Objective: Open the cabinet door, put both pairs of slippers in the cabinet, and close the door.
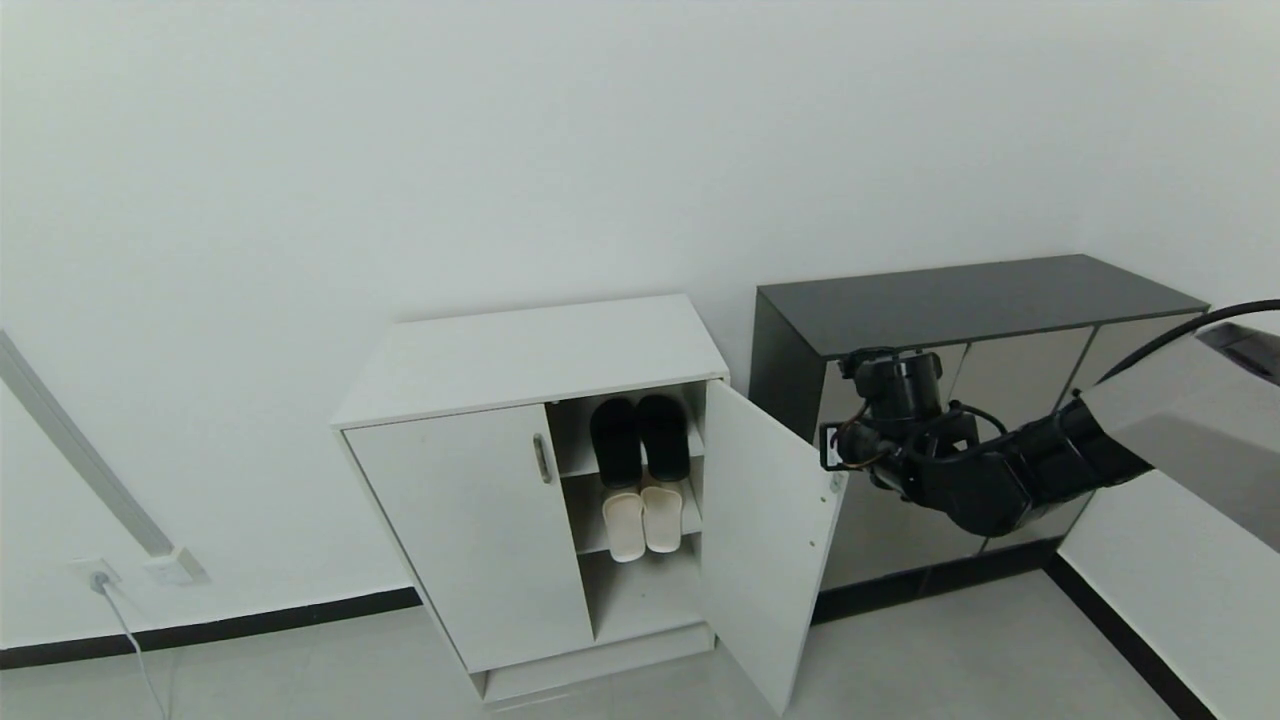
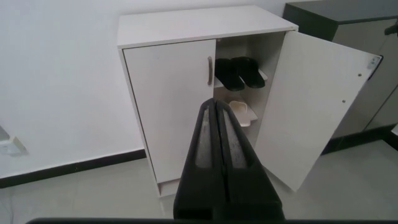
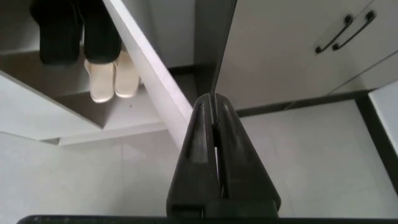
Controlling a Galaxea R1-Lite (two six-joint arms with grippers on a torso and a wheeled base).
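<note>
The white cabinet (image 1: 530,350) stands against the wall with its left door (image 1: 480,530) closed and its right door (image 1: 765,520) swung wide open. Black slippers (image 1: 640,435) sit on the upper shelf, and white slippers (image 1: 640,520) on the shelf below. My right gripper (image 1: 835,455) is shut and empty at the outer side of the open door's free edge (image 3: 155,68). In the right wrist view the shut fingertips (image 3: 214,102) point down past that edge. My left gripper (image 2: 216,107) is shut and empty, some way in front of the cabinet, facing the black slippers (image 2: 239,70) and white slippers (image 2: 242,112).
A dark sideboard (image 1: 970,295) with handled doors (image 3: 345,31) stands right of the cabinet, just behind the open door. A white wall (image 1: 1170,560) runs along the right. A wall socket (image 1: 98,578) with a cable is at far left. Bare floor (image 1: 950,660) lies in front.
</note>
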